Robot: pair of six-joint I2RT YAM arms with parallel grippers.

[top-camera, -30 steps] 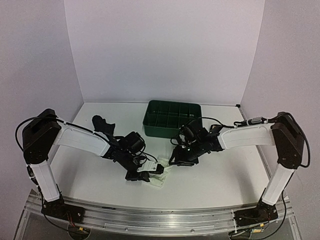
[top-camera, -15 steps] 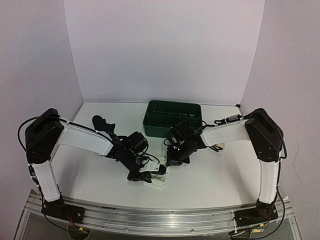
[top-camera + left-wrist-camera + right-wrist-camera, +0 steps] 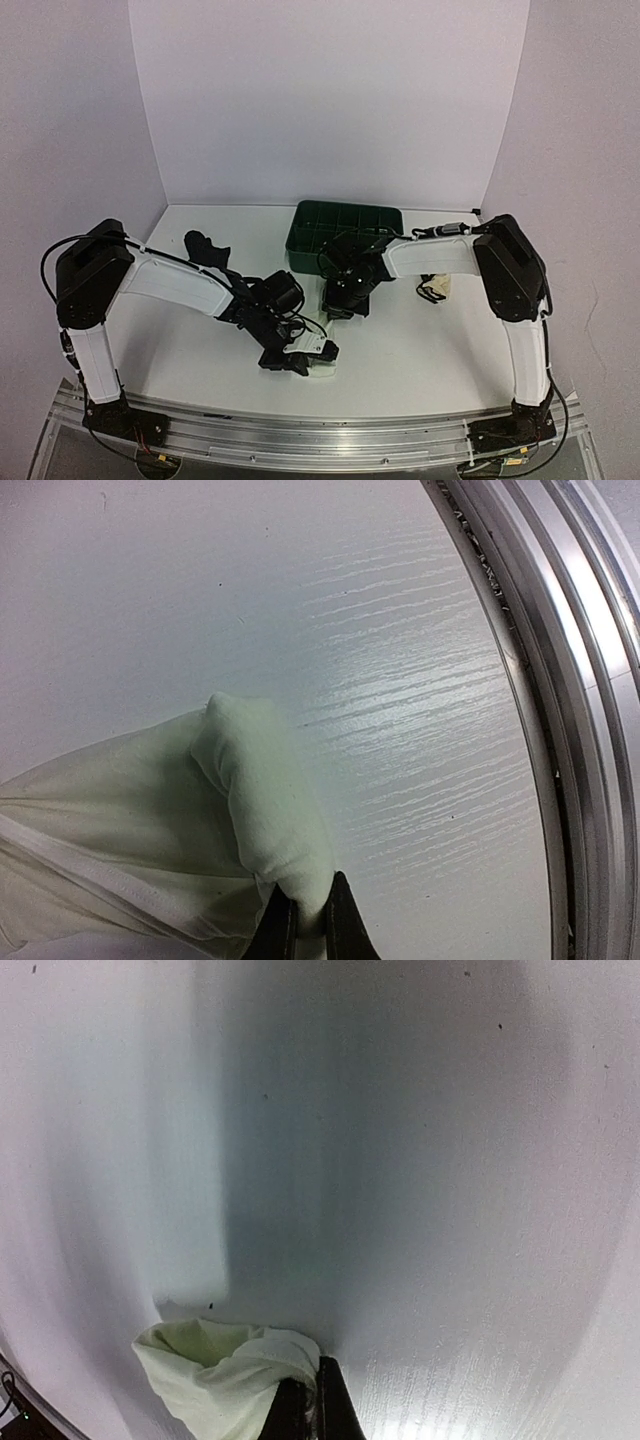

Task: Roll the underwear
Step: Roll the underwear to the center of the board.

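Two grippers, both pressed together on pale cloth. The left gripper (image 3: 308,922) has its fingertips shut tight on a folded edge of the plain cream-white cloth underwear (image 3: 255,800). The fold rises as a thick soft ridge from the tips, and the rest of the garment spreads left, flat on the white wood-grain table (image 3: 400,630). A ribbed aluminium rail (image 3: 585,680) runs down the right of that view.

From the top camera the left gripper (image 3: 305,358) sits low near the front table edge, with the cream-white cloth (image 3: 324,352) touching its tip.

The right gripper (image 3: 305,1402) also has its tips closed, pinching a crumpled corner of cream-white cloth (image 3: 225,1365) that bunches to the left of the fingers. Wrist view is blurred. From the top camera the right gripper (image 3: 336,304) is just in front of the dark green plastic compartment tray (image 3: 300,240). Cannot tell from above whether its cloth joins the piece at the left gripper.

A black cloth garment (image 3: 205,247) lies crumpled at the back left of the table, well apart from both grippers. A small cream garment with black edging (image 3: 432,289) lies beside the right arm; it is too small to read any detail.
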